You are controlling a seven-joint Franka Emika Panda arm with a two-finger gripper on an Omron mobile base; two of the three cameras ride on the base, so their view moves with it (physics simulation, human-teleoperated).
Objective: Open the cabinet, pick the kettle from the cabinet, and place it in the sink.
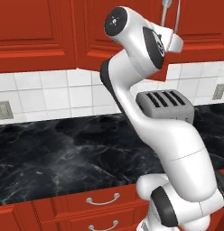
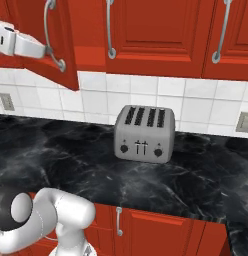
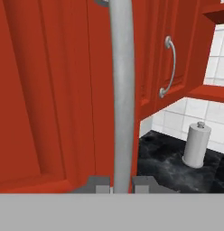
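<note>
The red cabinet door (image 2: 66, 35) stands swung a little out from its neighbours, its lower corner hanging over the backsplash. My gripper (image 3: 120, 186) is shut on the door's long curved silver handle (image 3: 122, 90), which runs straight up between the two fingertips. In the right base view the white hand reaches in from the left, with the gripper (image 2: 48, 50) at the handle (image 2: 47, 30). From the left base view the gripper (image 1: 176, 37) sits just under the handle (image 1: 170, 12). The kettle is hidden and the sink is out of view.
A boxy silver toaster (image 2: 143, 133) stands on the black marble counter (image 2: 71, 160) under the cabinets. Red drawers with short silver pulls (image 1: 103, 200) lie below the counter edge. A white cylinder (image 3: 196, 145) stands on the counter by the tiled wall.
</note>
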